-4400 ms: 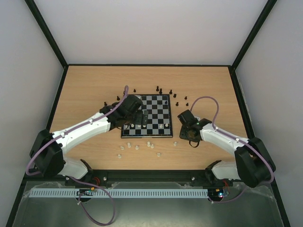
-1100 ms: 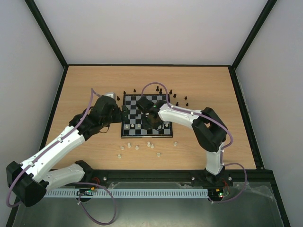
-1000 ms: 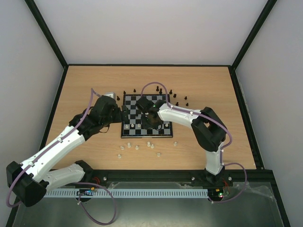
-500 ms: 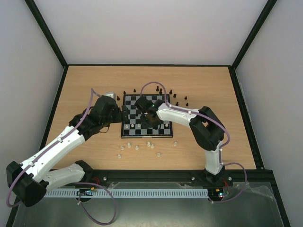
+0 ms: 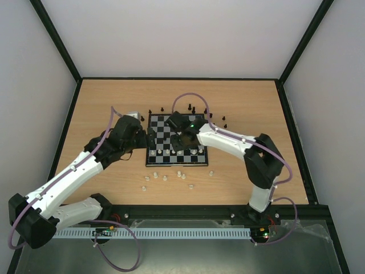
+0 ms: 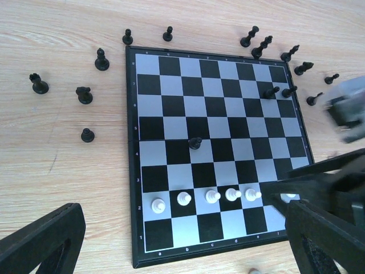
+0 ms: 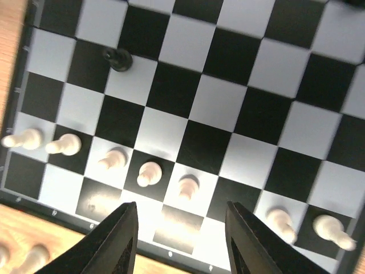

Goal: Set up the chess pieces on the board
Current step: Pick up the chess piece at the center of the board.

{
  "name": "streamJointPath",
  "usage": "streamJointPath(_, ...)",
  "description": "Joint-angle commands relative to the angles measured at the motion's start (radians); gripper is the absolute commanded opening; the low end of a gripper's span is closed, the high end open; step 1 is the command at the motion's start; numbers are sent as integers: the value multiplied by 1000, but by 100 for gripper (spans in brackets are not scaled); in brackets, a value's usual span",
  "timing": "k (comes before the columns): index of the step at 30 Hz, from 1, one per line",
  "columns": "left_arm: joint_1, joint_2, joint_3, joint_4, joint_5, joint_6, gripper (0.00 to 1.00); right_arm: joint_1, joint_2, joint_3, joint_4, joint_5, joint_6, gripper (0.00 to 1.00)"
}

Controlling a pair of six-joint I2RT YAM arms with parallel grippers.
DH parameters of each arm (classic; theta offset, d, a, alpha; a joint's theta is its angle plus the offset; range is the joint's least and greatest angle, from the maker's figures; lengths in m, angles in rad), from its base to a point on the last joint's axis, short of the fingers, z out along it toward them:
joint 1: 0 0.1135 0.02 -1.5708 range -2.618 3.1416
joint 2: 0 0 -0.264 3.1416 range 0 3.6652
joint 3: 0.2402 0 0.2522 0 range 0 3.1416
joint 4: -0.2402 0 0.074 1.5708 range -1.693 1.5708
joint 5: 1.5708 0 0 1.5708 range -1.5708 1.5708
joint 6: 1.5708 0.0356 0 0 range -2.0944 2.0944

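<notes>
Board point(image 6: 219, 123): chequered, on the tabletop point(image 6: 51, 165).
White pawns point(image 6: 212, 196): 5 clear in row 2.
Black pawn point(image 6: 195, 142): alone near centre.
Black pieces point(image 6: 84, 94): scattered off board, left and far side.
Left gripper point(image 6: 182, 228): fingers wide apart.

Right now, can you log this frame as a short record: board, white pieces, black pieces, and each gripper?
board: chequered board flat on the wooden table
white, on board: seven white pawns in one near row, with one gap
white, off board: loose white pieces on the table toward the arm bases
black, on board: black pawn mid-board; two black pieces near a far corner
black, off board: scattered black pieces around the board's far half
left gripper: open, empty
right gripper: open, empty, over the white row
</notes>
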Motion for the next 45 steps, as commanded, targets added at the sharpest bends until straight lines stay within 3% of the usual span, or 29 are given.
streamJointPath(1,7,12,16,-2,7,18,99,-3,-139,-46,-63,62,16,45)
streamJointPath(9,7,45,16,7,33,38,99,-44,-332,-232,-166,119,103,49)
streamJointPath(18,9,57,-4,33,72,60,99,-45,-533,-520,-155,52,261,53)
streamJointPath(23,10,59,-11,44,97,65,99,-43,-554,-591,-120,14,284,47)
streamJointPath(33,9,50,-17,40,99,64,99,-37,-466,-617,-42,5,269,46)
streamJointPath(40,10,55,-17,37,91,62,99,-37,-398,-592,-39,22,251,34)
streamJointPath(45,9,53,-20,34,82,61,99,-37,-401,-592,-35,21,246,19)
